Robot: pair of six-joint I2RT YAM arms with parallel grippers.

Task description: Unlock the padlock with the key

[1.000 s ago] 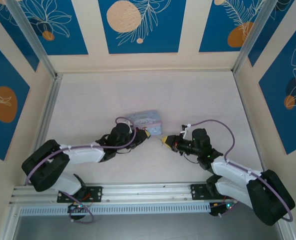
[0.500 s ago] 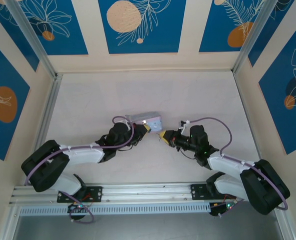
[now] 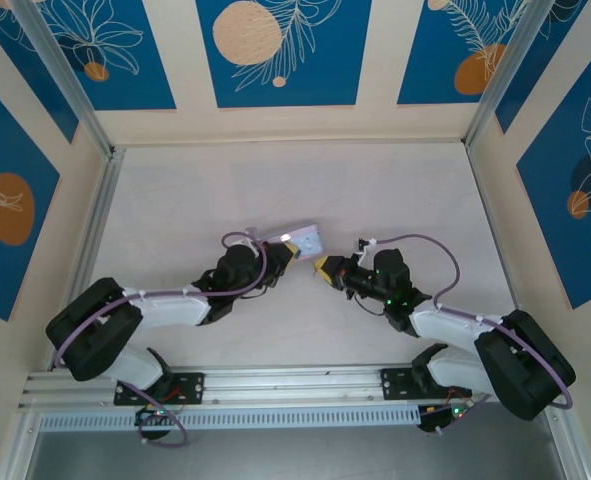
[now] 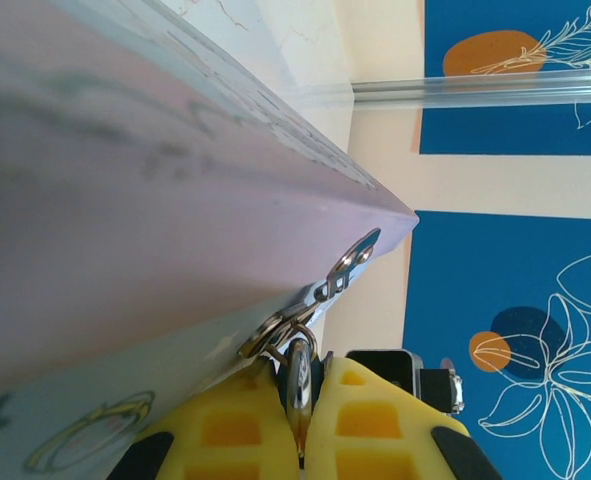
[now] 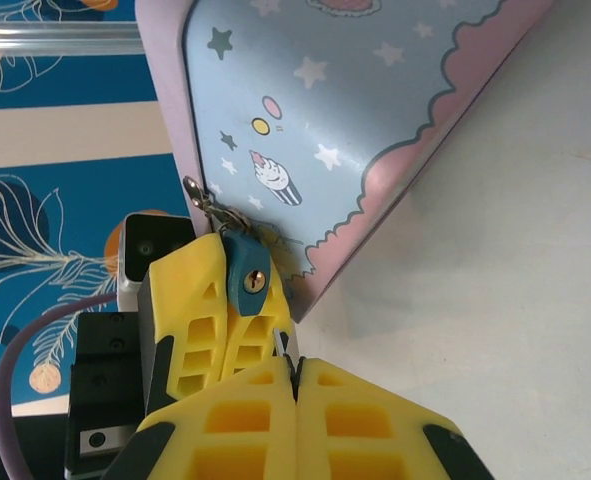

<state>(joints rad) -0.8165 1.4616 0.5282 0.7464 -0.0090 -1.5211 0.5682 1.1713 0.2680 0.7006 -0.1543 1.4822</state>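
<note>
The left end effector (image 4: 301, 400) is squeezed tight on the little padlock (image 5: 249, 281); the padlock hangs from the clasp (image 4: 350, 262) on the edge of the blue tin (image 5: 375, 110); the right end effector (image 5: 295, 372) is pinched shut on the thin grey key (image 5: 278, 344), near the keyhole but not in it yet. Both are tiny, hard and light, and likely slippery; I think the key needs a firm pinch on its flat head, and the lock a hold on its flat sides.
</note>
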